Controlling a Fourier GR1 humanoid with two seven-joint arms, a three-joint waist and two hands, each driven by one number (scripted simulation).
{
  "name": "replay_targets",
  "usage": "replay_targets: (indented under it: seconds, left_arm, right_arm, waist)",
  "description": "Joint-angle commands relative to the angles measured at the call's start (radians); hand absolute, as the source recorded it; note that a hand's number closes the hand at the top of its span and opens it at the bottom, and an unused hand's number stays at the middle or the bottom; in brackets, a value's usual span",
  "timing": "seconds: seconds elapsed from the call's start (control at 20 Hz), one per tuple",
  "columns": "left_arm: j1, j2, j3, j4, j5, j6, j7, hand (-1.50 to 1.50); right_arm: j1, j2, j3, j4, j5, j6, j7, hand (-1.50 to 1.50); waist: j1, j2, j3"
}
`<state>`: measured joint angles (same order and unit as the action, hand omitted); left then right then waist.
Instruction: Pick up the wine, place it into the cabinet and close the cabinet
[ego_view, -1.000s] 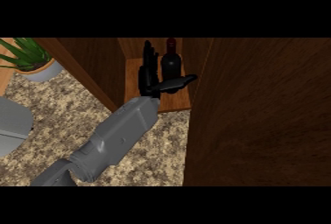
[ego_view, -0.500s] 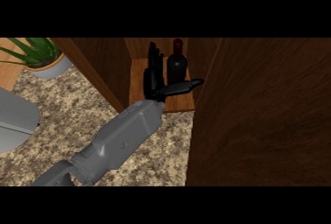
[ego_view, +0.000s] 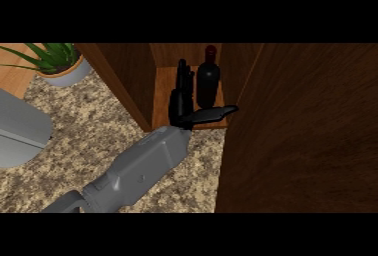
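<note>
Cabinet (ego_view: 310, 140) of dark grained wood; counter (ego_view: 81, 130) speckled, stone-like; wine bottle (ego_view: 208, 80) dark, slightly glossy; forearm (ego_view: 140, 170) smooth, matt grey.

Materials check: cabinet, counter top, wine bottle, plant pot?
Cabinet: looks like dark brown wood, visible grain, matte.
Counter top: speckled beige and brown, probably granite-like stone.
Wine bottle: near-black body, reddish cap; probably glass, with a faint shine.
Plant pot: pale grey with an orange-brown rim, ceramic or plastic, unclear.

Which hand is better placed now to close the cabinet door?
Probably left: the left hand, open, is in the cabinet beside the standing wine bottle, near the door. The right hand is unseen.
</note>
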<state>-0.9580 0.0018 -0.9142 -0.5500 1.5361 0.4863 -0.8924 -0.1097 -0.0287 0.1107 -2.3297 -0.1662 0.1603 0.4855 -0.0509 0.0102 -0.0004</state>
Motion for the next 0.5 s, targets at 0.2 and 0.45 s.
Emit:
replay_targets:
  seconds: [0.2, 0.45]
  left_arm:
    - [0.094, -0.002, -0.001, -0.082, -0.077, 0.025, -0.06, -1.5]
    - [0.15, -0.002, 0.005, -0.17, -0.128, 0.076, -0.099, -1.5]
  right_arm:
    - [0.061, 0.003, 0.008, -0.047, 0.016, -0.007, 0.004, -1.5]
    - [0.02, -0.009, -0.044, 0.019, -0.001, 0.005, -0.039, -1.5]
  waist:
    - [0.036, -0.01, 0.0]
    - [0.042, -0.01, 0.0]
